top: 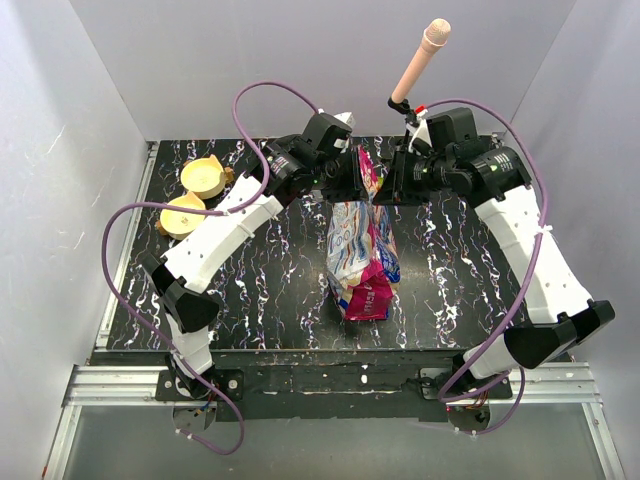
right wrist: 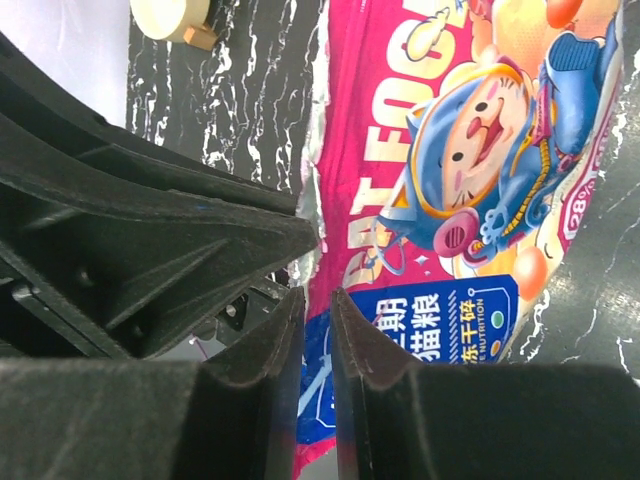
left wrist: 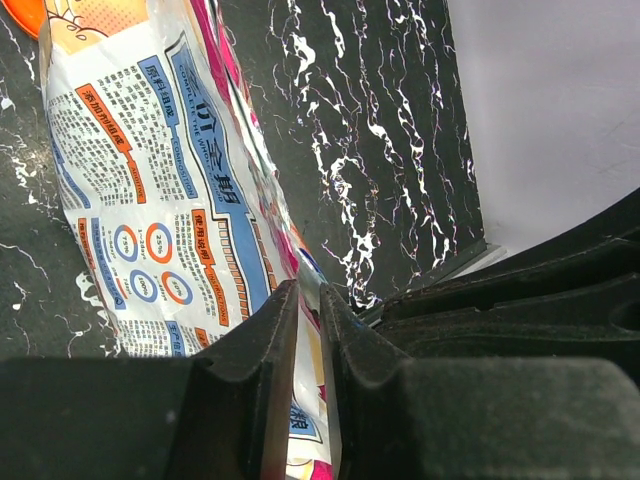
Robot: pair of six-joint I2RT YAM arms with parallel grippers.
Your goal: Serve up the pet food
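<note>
Pinched by left gripper [left wrist: 308, 292] at nine o'clock, right gripper [right wrist: 318, 295] part open at three o'clock: top of pet food bag [top: 360, 250].

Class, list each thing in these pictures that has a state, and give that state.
pet food bag: top edge pinched by the left gripper, bottom on table.
left gripper: shut on the bag's edge.
right gripper: part open at the bag's edge.
bowls: set aside, untouched.

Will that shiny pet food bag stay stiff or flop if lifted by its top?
Probably flop: the pet food bag is thin, creased foil, so it should sag below the left hand pinching its top edge. The glossy film looks slippery. Its fuller lower half suggests the weight hangs low.
</note>
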